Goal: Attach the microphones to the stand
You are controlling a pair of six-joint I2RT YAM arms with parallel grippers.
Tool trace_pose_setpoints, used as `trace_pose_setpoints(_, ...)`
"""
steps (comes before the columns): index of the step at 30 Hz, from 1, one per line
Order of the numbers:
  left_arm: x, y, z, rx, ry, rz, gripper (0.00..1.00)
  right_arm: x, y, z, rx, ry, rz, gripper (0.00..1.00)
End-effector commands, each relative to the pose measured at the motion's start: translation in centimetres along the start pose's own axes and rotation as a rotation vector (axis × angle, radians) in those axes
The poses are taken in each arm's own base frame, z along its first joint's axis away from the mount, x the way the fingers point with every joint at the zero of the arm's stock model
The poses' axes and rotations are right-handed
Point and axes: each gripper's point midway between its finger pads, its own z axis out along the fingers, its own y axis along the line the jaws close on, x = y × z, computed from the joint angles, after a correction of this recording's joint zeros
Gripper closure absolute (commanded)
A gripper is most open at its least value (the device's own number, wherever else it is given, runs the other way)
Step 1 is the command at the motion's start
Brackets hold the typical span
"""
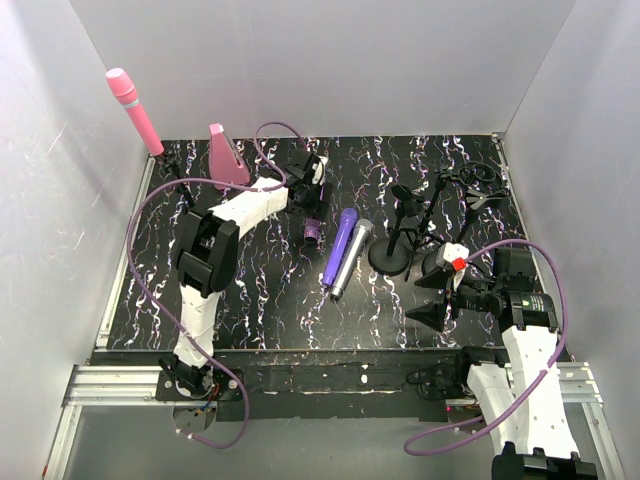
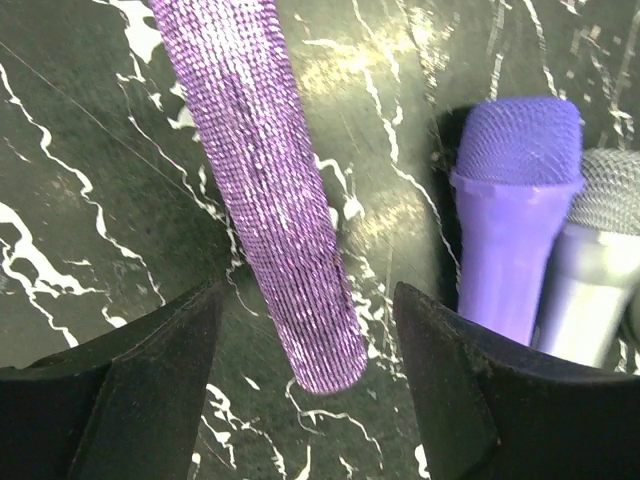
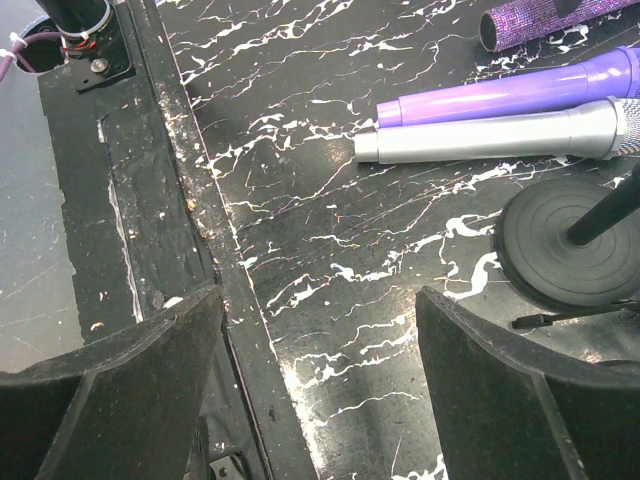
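The glittery purple microphone (image 2: pixel 260 170) lies on the black marbled table (image 1: pixel 270 290). My left gripper (image 2: pixel 308 310) is open and straddles its tail end, with a gap on both sides. In the top view the left gripper (image 1: pixel 311 200) hangs just over this microphone (image 1: pixel 314 231). The plain purple microphone (image 1: pixel 340 245) and the silver-grey one (image 1: pixel 352 258) lie side by side right of it. The black stand (image 1: pixel 398 235) rises from a round base, and black clip arms (image 1: pixel 470 190) spread behind it. A pink microphone (image 1: pixel 135 110) leans upward at the back left. My right gripper (image 3: pixel 320 330) is open and empty near the front edge.
A pink wedge-shaped block (image 1: pixel 225 155) stands at the back left. White walls close in the table on three sides. A black rail (image 3: pixel 215 250) runs along the front edge under the right gripper. Purple cables (image 1: pixel 150 260) loop off both arms.
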Motion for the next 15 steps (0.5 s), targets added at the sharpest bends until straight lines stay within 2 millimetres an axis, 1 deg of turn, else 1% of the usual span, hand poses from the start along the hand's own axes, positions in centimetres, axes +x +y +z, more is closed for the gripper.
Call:
trace_pose_setpoints(1,-1.5,1.4,0.3,-0.109,-0.024,0.005,0.31,-0.6,0.0,0.1,-0.009,-0.027,-0.017,0.15)
trace_pose_setpoints(5,-1.4,2.2,1.2,-0.158,-0.014,0.012,0.32,-0.6,0.0,0.1,-0.012,-0.029,-0.019,0.15)
trace_pose_setpoints(8,-0.6,2.4,2.2,-0.170,0.019,0.012,0.32,-0.6,0.0,0.0,-0.010,-0.030,-0.020,0.15)
trace_pose_setpoints(11,0.2,2.4,3.0,-0.176,0.042,0.013,0.36,-0.6,-0.1,0.0,-0.009,-0.030,-0.018,0.15)
trace_pose_setpoints(13,0.6,2.4,3.4,-0.174,0.054,0.014,0.41,-0.6,0.0,0.0,-0.009,-0.030,-0.018,0.15)
trace_pose_setpoints(15,1.0,2.3,3.6,-0.169,0.066,0.014,0.49,-0.6,0.0,0.0,-0.010,-0.030,-0.018,0.15)
